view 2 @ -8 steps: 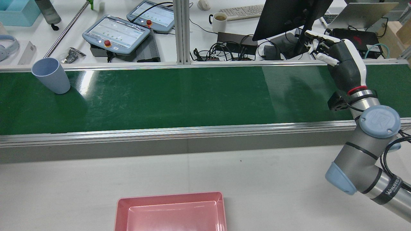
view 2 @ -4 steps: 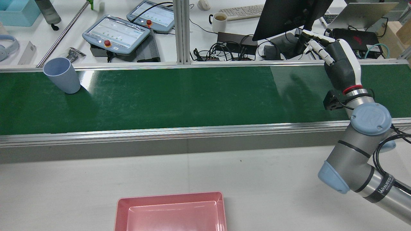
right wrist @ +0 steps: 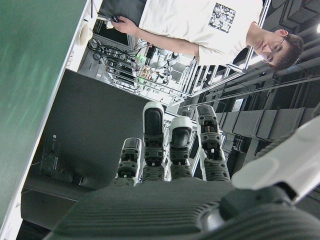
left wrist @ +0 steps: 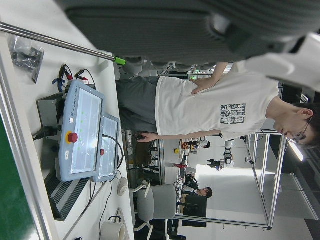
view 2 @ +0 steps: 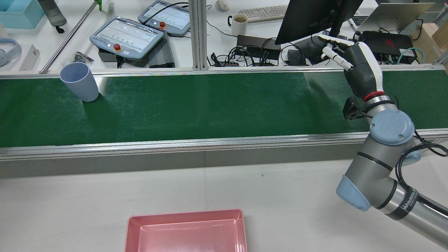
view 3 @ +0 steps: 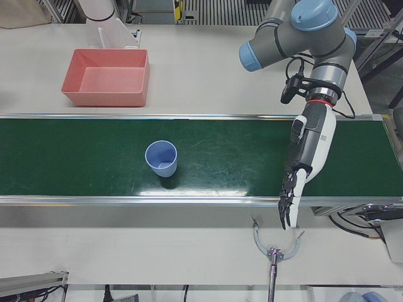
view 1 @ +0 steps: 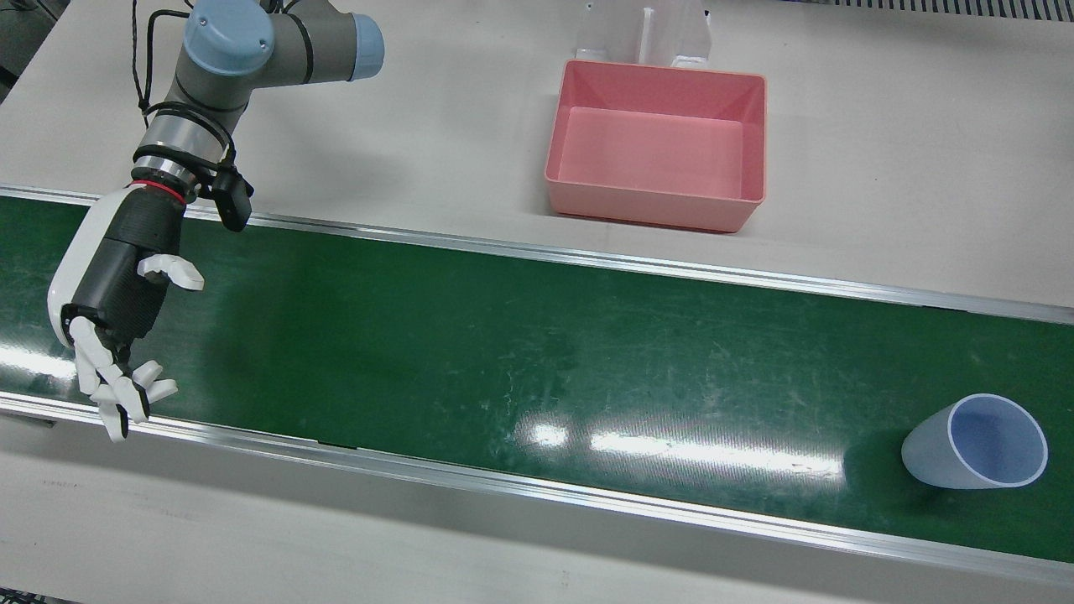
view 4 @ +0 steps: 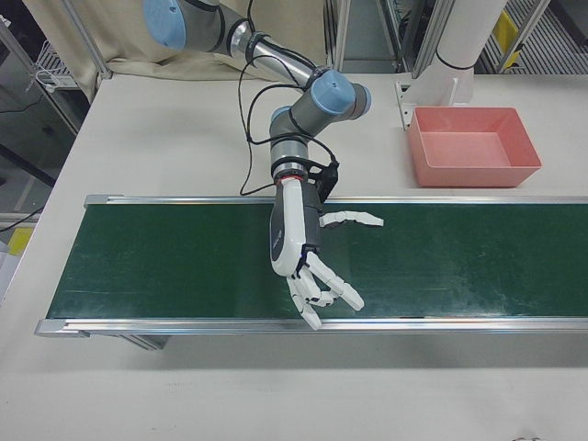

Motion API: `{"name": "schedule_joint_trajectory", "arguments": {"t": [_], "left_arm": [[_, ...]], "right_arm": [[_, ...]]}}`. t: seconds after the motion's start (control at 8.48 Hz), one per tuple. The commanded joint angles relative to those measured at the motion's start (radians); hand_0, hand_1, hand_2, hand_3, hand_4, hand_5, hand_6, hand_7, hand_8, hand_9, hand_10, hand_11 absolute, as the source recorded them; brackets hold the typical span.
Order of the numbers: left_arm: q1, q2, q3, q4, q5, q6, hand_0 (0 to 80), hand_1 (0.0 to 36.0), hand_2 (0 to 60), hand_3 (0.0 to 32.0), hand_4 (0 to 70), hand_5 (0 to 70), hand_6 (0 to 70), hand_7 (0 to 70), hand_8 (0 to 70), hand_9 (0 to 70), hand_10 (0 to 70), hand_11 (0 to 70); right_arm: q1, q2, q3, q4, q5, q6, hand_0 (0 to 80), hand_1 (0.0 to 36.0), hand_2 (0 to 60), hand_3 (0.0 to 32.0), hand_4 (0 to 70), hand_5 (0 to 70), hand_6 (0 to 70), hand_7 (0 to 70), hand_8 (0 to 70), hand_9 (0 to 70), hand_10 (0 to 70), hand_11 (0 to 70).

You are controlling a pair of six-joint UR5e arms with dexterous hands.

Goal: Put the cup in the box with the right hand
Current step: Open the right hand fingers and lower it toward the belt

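A pale blue cup stands upright, mouth up, on the green conveyor belt, near its operator-side edge. The pink box sits empty on the white table on the robot's side of the belt. My right hand hangs over the belt's other end, far from the cup, open with fingers spread and nothing in it. My left hand reaches across the belt beyond the cup, fingers straight, holding nothing.
Aluminium rails run along both sides of the belt. Beyond it are teach pendants, a mug, a black monitor and cables. A person in a white shirt stands at that desk. A white pedestal rises behind the box.
The cup has travelled along the belt towards the right of the rear view. My right arm has swung left and the hand has shifted left along the belt.
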Motion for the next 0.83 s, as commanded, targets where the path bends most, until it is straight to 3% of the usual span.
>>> {"name": "schedule_joint_trajectory", "arguments": {"t": [0.0,0.12,0.35,0.47,0.71], "left_arm": [[0.0,0.0,0.0,0.0,0.001,0.001,0.0,0.0,0.0,0.0,0.0,0.0,0.0,0.0,0.0,0.0,0.0,0.0],[0.0,0.0,0.002,0.0,0.001,0.001,0.0,0.0,0.0,0.0,0.0,0.0,0.0,0.0,0.0,0.0,0.0,0.0],[0.0,-0.001,0.002,-0.001,0.001,0.001,0.0,0.0,0.0,0.0,0.0,0.0,0.0,0.0,0.0,0.0,0.0,0.0],[0.0,0.0,0.002,-0.001,0.001,0.0,0.0,0.0,0.0,0.0,0.0,0.0,0.0,0.0,0.0,0.0,0.0,0.0],[0.0,0.0,0.0,0.0,0.001,0.0,0.0,0.0,0.0,0.0,0.0,0.0,0.0,0.0,0.0,0.0,0.0,0.0]], "right_arm": [[-0.057,0.023,-0.003,0.0,0.0,-0.002,22.8,4.1,17.5,0.0,21.0,2.8,29.0,70.0,29.6,53.6,11.9,16.8],[-0.06,0.025,-0.003,0.0,-0.001,-0.002,23.3,4.3,17.0,2.0,18.6,2.9,28.4,70.0,29.5,53.7,12.0,17.0],[-0.06,0.025,-0.001,0.0,-0.003,0.001,36.8,9.0,21.7,6.6,10.5,4.8,26.6,70.0,29.9,54.4,13.8,20.2],[-0.06,0.025,-0.001,0.0,-0.006,0.001,42.3,12.2,21.6,6.8,7.9,5.9,26.0,70.0,30.0,54.6,14.3,21.3],[-0.06,0.023,-0.001,0.0,-0.006,0.001,46.1,14.9,20.6,6.8,7.9,6.8,25.6,70.0,29.8,54.4,14.4,21.7]]}}
